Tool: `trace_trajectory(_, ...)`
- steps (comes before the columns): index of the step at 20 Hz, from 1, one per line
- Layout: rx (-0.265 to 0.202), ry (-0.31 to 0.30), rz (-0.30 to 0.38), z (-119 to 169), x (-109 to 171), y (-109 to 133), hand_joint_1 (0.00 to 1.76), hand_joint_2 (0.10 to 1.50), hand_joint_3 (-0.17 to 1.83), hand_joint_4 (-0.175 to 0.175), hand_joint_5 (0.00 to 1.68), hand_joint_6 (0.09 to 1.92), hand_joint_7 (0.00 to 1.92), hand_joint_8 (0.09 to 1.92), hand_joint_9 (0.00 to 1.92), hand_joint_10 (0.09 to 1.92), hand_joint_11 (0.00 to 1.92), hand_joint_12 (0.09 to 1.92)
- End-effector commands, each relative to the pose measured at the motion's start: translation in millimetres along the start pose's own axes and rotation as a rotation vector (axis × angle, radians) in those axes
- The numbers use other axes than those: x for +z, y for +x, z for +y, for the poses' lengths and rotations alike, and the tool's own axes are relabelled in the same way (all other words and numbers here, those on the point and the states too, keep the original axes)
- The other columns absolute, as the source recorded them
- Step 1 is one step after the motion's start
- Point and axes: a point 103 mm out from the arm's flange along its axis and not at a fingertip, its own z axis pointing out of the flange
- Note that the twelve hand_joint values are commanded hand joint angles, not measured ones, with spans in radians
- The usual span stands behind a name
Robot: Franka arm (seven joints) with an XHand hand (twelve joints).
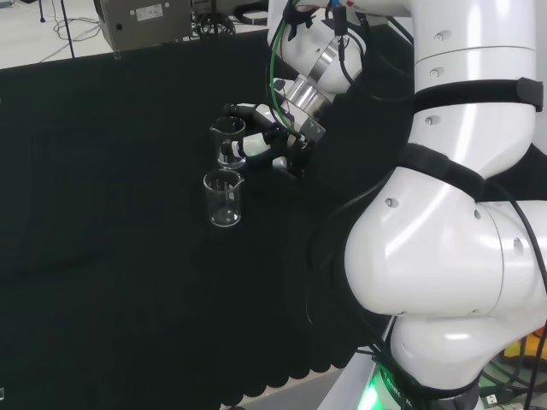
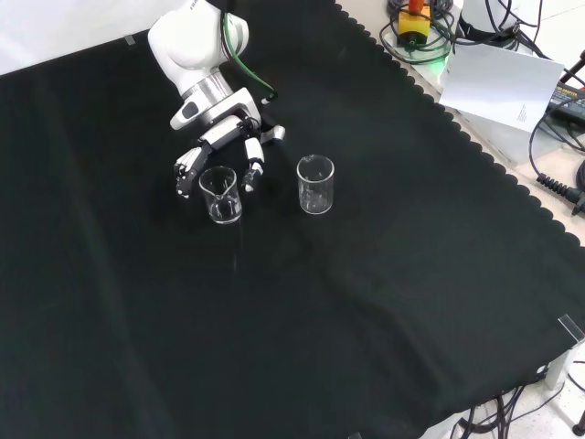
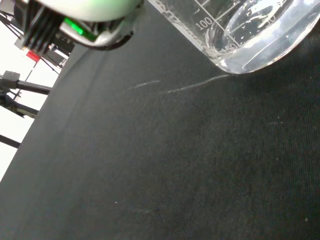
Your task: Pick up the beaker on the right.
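Note:
Two clear empty beakers stand upright on the black cloth. In the front view one beaker (image 2: pixel 221 194) is on the left and the other beaker (image 2: pixel 315 184) on the right. The hand (image 2: pixel 227 135) reaches down over the left one, its fingers (image 2: pixel 253 170) spread on both sides of the glass, open and not closed round it. In the head view that beaker (image 1: pixel 228 141) is the farther one, with the hand (image 1: pixel 275 130) at its right, and the free beaker (image 1: pixel 224 198) stands nearer. The wrist view has the beaker's base (image 3: pixel 250 37) resting on the cloth, close by the hand (image 3: pixel 85 12).
The cloth's scalloped edge (image 2: pixel 475 146) runs along the right of the front view, with cables and a sheet of paper (image 2: pixel 498 82) beyond it. The arm's white links (image 1: pixel 453 213) stand at the right of the head view.

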Motion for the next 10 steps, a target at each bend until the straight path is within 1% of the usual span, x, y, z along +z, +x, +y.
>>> trace_trajectory(1, -0.023, 0.025, 0.044, 3.2, 0.4, -0.8, 0.94, 0.53, 0.66, -0.074, 0.53, 0.09, 0.22, 0.72, 0.37, 0.69, 0.03, 1.42)
trace_trajectory(4, -0.03, 0.027, 0.046, 4.5, -0.9, -4.7, 0.94, 0.53, 0.67, -0.072, 0.55, 0.09, 0.22, 0.72, 0.37, 0.68, 0.02, 1.42)
trace_trajectory(5, -0.031, 0.023, 0.04, 3.0, 8.8, 11.3, 0.94, 0.53, 0.67, -0.072, 0.56, 0.09, 0.22, 0.72, 0.37, 0.68, 0.02, 1.42)
trace_trajectory(6, -0.029, 0.018, 0.036, 2.9, 11.5, 15.6, 0.94, 0.53, 0.67, -0.072, 0.56, 0.09, 0.22, 0.72, 0.37, 0.68, 0.02, 1.42)
trace_trajectory(10, -0.025, 0.003, 0.054, 3.9, 14.3, 16.2, 0.94, 0.53, 0.68, -0.072, 0.56, 0.09, 0.22, 0.72, 0.36, 0.67, 0.02, 1.41)
